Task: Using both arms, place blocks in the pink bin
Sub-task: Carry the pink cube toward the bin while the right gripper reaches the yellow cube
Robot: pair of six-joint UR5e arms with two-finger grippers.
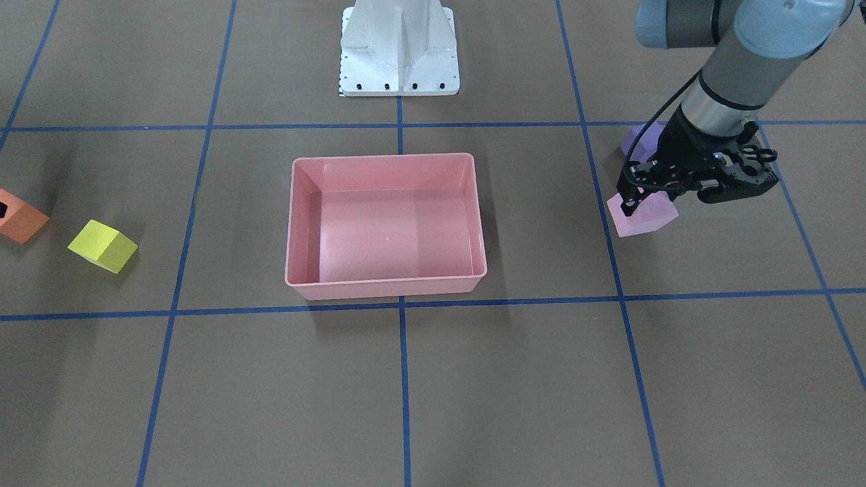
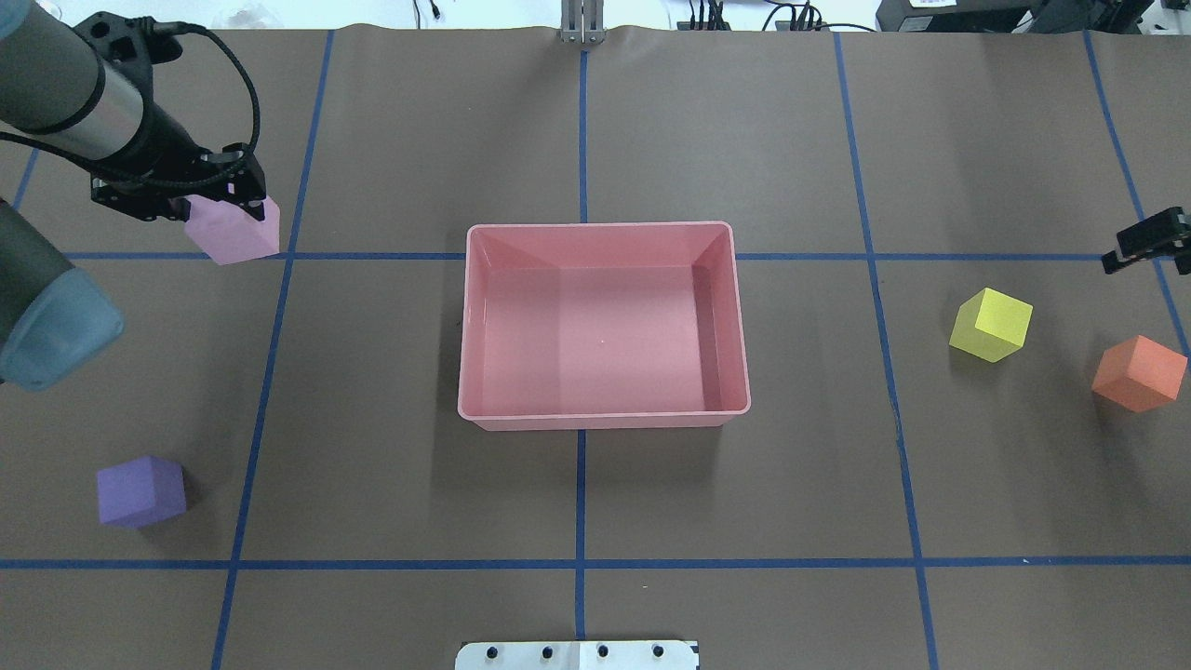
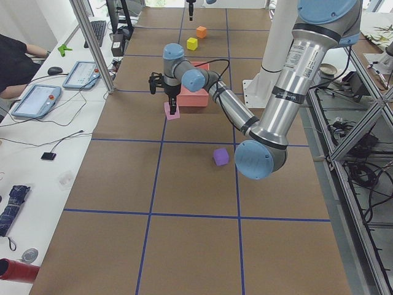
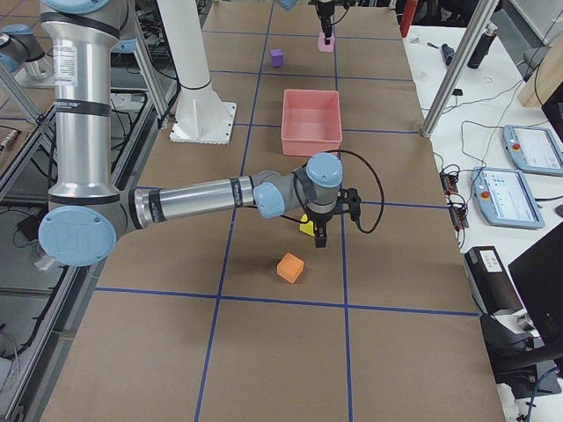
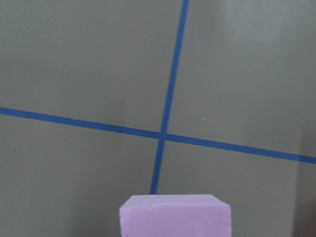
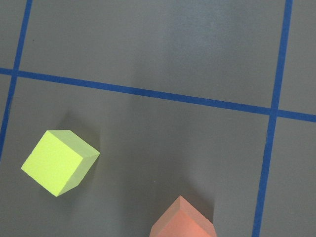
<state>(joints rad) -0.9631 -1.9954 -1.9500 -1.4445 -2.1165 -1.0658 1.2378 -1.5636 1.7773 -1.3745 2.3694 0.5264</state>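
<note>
On the left side of the worktop (image 2: 419, 140), the left end effector (image 2: 228, 205) is clamped on the light pink cube (image 2: 234, 237), well apart from the pink bin (image 2: 603, 421) at centre. The purple cube (image 2: 140, 491) sits nearer the robot. Over on the right, the yellow cube (image 2: 991, 324) and orange cube (image 2: 1139, 373) lie near each other. The right end effector (image 2: 1146, 242) hovers close by, and it is parted.
</note>
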